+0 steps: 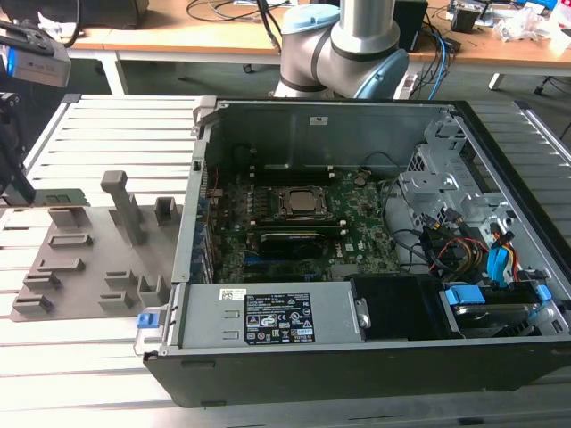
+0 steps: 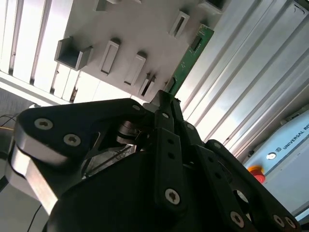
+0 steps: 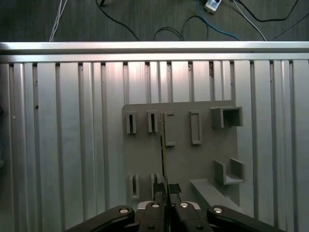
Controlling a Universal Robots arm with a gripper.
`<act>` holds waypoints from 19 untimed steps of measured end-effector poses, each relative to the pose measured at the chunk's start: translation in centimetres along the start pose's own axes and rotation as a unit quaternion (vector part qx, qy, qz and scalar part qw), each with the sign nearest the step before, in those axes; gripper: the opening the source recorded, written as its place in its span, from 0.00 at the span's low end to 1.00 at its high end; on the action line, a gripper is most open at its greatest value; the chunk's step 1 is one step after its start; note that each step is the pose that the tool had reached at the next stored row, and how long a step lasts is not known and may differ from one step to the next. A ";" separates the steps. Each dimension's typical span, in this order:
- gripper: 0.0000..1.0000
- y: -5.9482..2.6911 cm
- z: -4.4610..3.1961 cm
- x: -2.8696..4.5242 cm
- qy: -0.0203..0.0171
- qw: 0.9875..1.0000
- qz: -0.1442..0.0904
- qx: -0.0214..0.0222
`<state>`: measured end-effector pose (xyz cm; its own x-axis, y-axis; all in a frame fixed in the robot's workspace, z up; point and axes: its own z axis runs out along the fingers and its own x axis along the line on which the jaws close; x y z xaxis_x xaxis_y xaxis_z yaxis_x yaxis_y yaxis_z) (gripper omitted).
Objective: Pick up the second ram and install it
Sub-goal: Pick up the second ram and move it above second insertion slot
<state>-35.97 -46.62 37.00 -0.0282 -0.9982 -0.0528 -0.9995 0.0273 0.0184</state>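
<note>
At the far left of the exterior view my gripper (image 1: 20,192) hangs over the slatted metal table (image 1: 116,125). Just beside it lies the second ram (image 1: 64,197), a thin green stick held level above the rear blocks of the grey fixture plate (image 1: 89,267). In both wrist views I see the jaws pinching one end of that stick. In the first wrist view it is edge-on, a thin line running out from between the black fingertips (image 3: 174,188) across the plate. In the second wrist view its green face reaches away from the fingers along the plate's edge. The stick's lower edge hangs well clear of the plate.

Further right, in the middle of the exterior view, the open computer case (image 1: 500,366) lies on its side. The motherboard (image 1: 357,223) is exposed inside it, with the labelled power supply (image 1: 277,316) at its lower edge. The arm's base (image 1: 343,45) stands at top centre behind the case. Blue latches (image 1: 466,295) sit at the lower right.
</note>
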 end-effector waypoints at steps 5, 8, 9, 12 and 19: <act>0.14 -0.03 -0.62 -0.04 0.000 1.000 0.000 0.000; 0.14 -0.04 -0.88 -0.05 0.000 1.000 0.000 0.000; 0.14 -0.04 -0.99 -0.06 0.000 1.000 0.000 0.000; 0.14 -0.06 -1.68 -0.09 0.000 1.000 0.000 0.000; 0.14 -0.11 -3.20 -0.18 0.000 1.000 0.000 0.000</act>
<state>-35.80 -46.62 40.21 -0.0282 -0.9982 -0.0528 -0.9995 0.0273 0.0186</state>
